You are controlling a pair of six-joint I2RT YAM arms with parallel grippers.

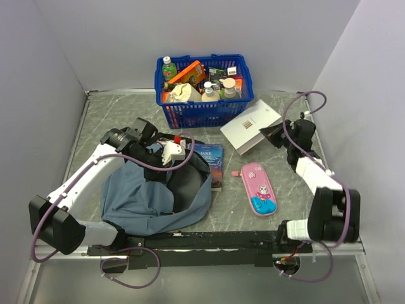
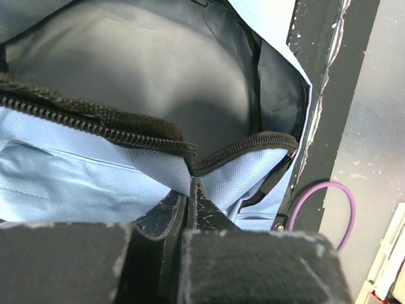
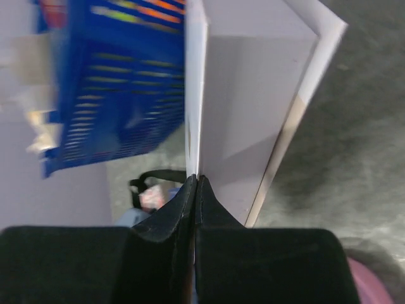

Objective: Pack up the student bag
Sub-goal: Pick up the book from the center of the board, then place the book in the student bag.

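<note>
The student bag (image 1: 145, 196) lies left of centre on the table, a soft grey-blue backpack with its mouth open and its dark lining (image 2: 158, 76) showing. My left gripper (image 1: 168, 154) is shut on the bag's blue fabric (image 2: 95, 183) at the zip edge, fingertips pinched together (image 2: 190, 185). A white book (image 1: 250, 125) lies tilted at the back right. My right gripper (image 1: 271, 133) is shut on its thin white edge (image 3: 195, 114), jaws pressed together (image 3: 197, 180), with the rest of the book (image 3: 253, 95) to the left of the fingers.
A blue plastic basket (image 1: 204, 88) full of bottles and packets stands at the back centre, close to the white book. A blue-covered book (image 1: 211, 161) lies against the bag's right side. A pink pencil case (image 1: 259, 188) lies in front of the right arm.
</note>
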